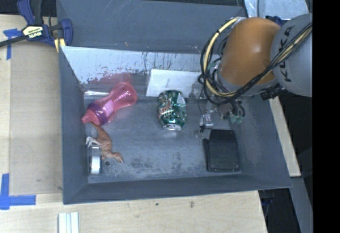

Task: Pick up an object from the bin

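Note:
My gripper (206,118) hangs low in the right half of the bin, under the arm's orange cover. Just to its left lies a crushed green drinks can (171,110) on its side, a small gap away. Directly below the gripper in the view, a flat black rectangular case (222,150) rests on the bin floor near the front right corner. Behind the can, a white card (169,81) leans at the back wall.
A pink plastic bottle (110,103) lies at the left. Below it are a brown toy dinosaur (107,146) and a small silver round thing (95,164) in the front left corner. The arm and its cables cover the bin's right back part.

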